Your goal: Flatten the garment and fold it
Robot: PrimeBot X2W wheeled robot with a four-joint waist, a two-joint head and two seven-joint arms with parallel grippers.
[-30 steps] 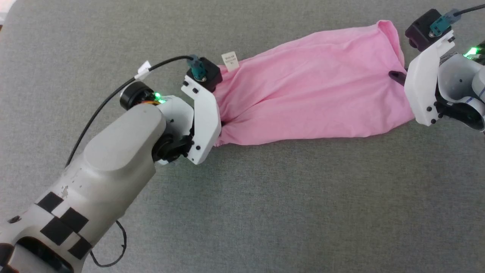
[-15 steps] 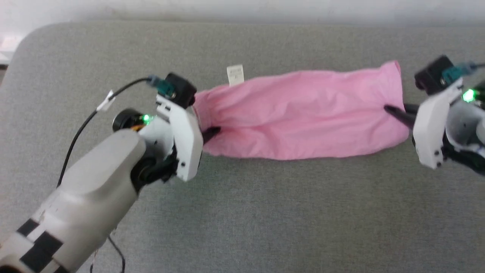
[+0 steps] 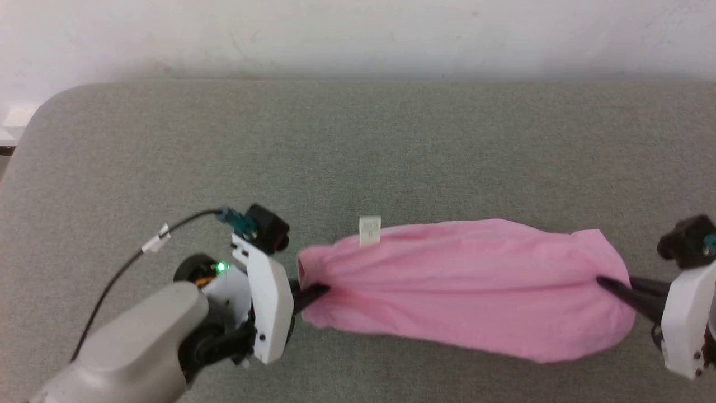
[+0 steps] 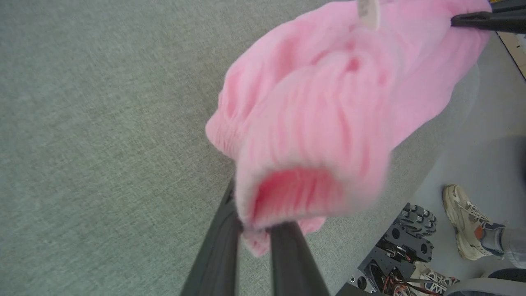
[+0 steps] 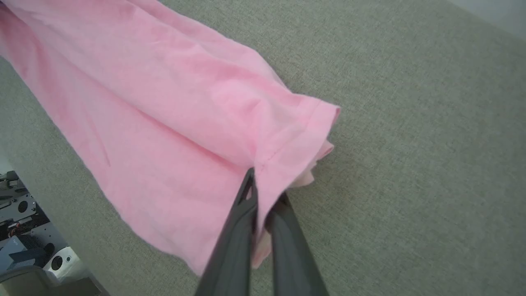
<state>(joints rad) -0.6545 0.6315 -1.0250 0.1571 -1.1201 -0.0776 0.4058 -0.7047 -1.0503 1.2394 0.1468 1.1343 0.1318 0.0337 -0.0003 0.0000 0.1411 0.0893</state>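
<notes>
The bright pink garment [image 3: 464, 285] hangs stretched sideways between my two grippers above the grey surface [image 3: 358, 145]. Its small white label [image 3: 370, 230] sticks up from the top edge near the left end. My left gripper [image 3: 316, 291] is shut on the gathered elastic band [image 4: 287, 193] at the left end. My right gripper [image 3: 607, 282] is shut on the hemmed end [image 5: 287, 139] at the right. In the left wrist view the pink cloth [image 4: 328, 102] bulges over my dark fingers [image 4: 283, 255]. In the right wrist view the cloth [image 5: 156, 123] drapes away from my pinched fingers [image 5: 242, 230].
The grey padded surface runs wide, with a rounded corner at the far left [image 3: 50, 106] and a pale wall [image 3: 358, 33] behind it. Off its edge, on the floor, stand a person's shoe [image 4: 464, 222] and black robot-base parts [image 4: 411, 242].
The camera has tilted up, so the whole scene sits lower in the picture. The garment has been lifted and pulled taut between both grippers, its middle now sagging slightly.
</notes>
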